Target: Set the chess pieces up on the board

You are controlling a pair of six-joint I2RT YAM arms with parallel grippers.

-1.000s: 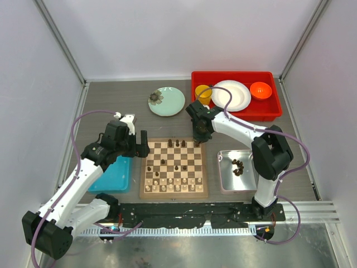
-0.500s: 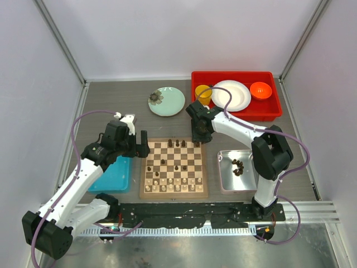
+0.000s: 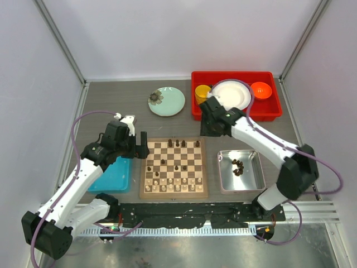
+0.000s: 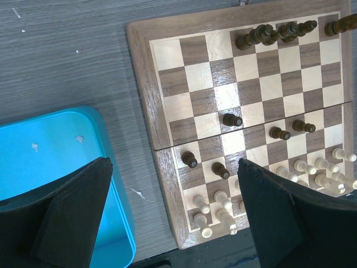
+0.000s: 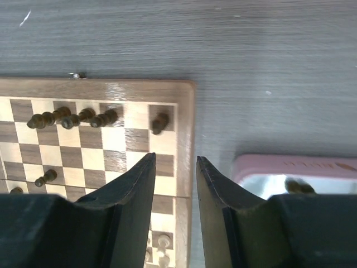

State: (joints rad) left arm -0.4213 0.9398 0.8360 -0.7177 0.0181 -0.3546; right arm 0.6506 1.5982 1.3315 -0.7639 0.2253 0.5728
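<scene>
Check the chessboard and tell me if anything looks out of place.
Yes. Several dark pieces stand scattered on middle squares of the board instead of in ranks, and the far row holds only four. A cluster of dark chessmen sits in the silver tray. The cream pieces look lined up along the near edge.

Spread wide, the left end effector (image 4: pixel 174 164) hangs over the board's (image 4: pixel 144 95) edge and, apparently, a blue tray (image 4: pixel 50 145)
</scene>
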